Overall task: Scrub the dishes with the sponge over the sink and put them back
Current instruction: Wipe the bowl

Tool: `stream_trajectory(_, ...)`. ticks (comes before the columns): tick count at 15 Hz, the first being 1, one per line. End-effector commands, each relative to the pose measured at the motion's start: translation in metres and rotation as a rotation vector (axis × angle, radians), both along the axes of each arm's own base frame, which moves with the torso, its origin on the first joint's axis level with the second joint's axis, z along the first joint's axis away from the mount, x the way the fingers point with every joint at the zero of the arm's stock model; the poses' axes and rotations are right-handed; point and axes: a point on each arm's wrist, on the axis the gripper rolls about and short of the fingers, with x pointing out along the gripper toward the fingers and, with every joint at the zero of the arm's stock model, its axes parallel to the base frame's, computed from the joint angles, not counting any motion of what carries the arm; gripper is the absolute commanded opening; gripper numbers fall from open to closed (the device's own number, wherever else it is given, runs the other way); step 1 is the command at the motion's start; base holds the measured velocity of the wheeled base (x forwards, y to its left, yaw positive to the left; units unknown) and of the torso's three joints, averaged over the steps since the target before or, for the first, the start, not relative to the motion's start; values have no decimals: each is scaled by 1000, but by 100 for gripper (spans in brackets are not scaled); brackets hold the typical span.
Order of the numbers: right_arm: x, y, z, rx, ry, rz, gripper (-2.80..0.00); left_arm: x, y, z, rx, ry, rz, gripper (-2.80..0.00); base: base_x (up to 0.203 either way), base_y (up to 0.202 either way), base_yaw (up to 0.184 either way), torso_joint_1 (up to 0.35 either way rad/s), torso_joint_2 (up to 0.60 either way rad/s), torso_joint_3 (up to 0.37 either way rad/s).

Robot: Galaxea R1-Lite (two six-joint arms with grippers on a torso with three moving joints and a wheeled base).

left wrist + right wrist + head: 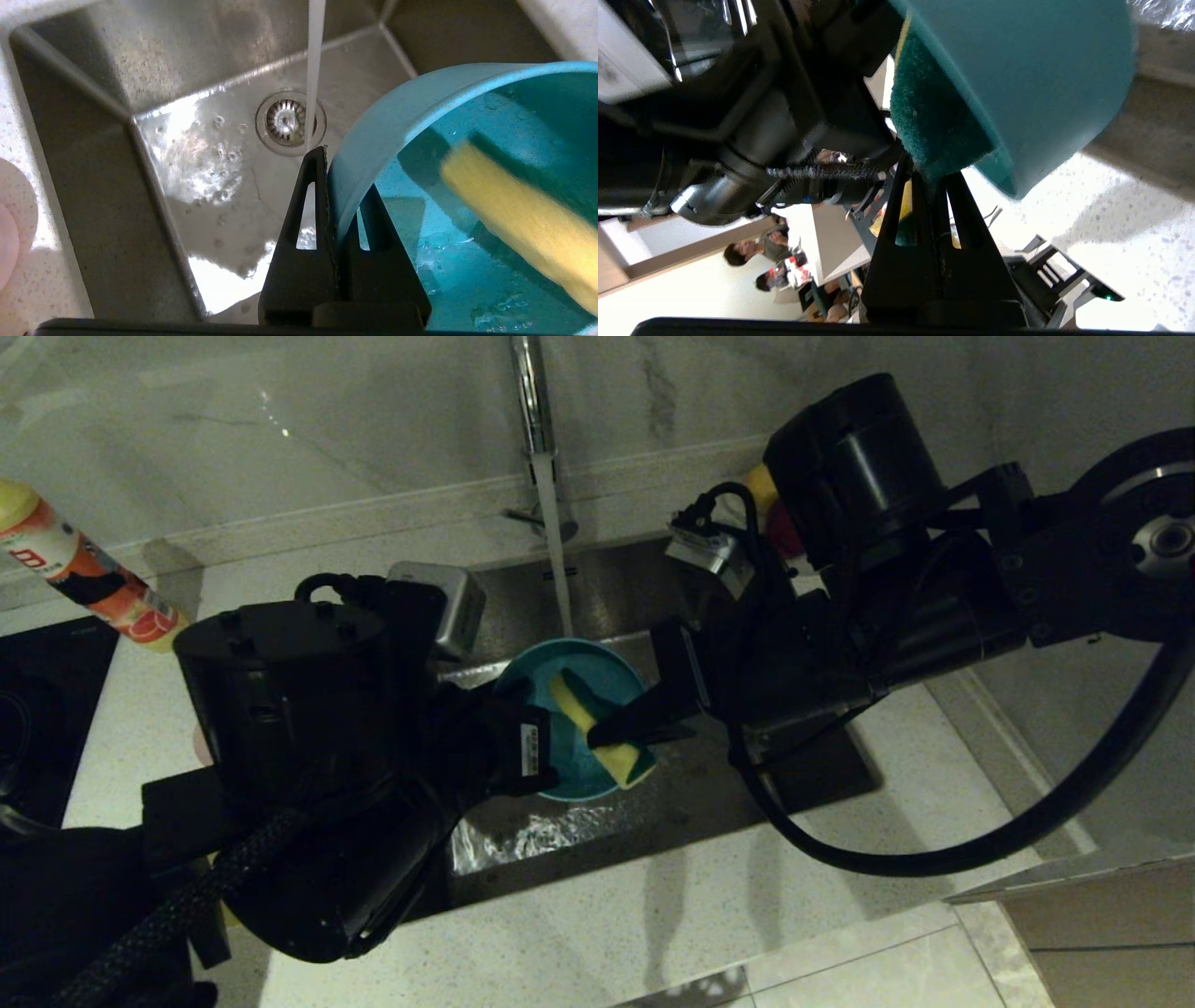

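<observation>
Blue bowl (571, 728) held tilted over the sink (653, 803) while the sponge (602, 733) presses against its inside.

The left gripper (334, 186) pinches the bowl's rim, one finger inside the wall and one outside. The right gripper (621, 728), reaching in from the right, is clamped on the sponge, whose yellow foam faces up and green layer meets the bowl. A stream of water (558, 560) falls from the faucet (532, 392) just behind the bowl toward the drain (289, 122). The left arm's bulk covers the sink's near-left corner. An orange bottle (79, 569) stands on the counter (653, 924) far left, and a pink dish (7, 242) sits by the sink's edge.
</observation>
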Motion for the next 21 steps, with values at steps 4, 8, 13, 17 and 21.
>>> stream_trajectory(4, 5, 1, 10, 19, -22, -13, -280, -6, 5, -11, 14, 6, -1, -280, 0, 0, 0, 0, 0, 0)
stream_trajectory(8, 7, 0, 16, 31, -37, -20, -280, -7, 7, -13, 19, 10, 0, -280, 0, 0, 0, 0, 0, 0)
stream_trajectory(13, 0, -8, 10, -21, 19, -21, -280, -8, 8, -7, 1, -5, 2, -280, 0, 0, 0, 0, 0, 0)
stream_trajectory(17, -7, -12, 10, -32, 32, -13, -280, -8, 10, -2, -10, -17, 5, -280, 0, 0, 0, 0, 0, 0)
stream_trajectory(21, -8, 1, -1, -58, 57, 16, -280, -7, 8, -1, -23, -27, 3, -280, 0, 0, 0, 0, 0, 0)
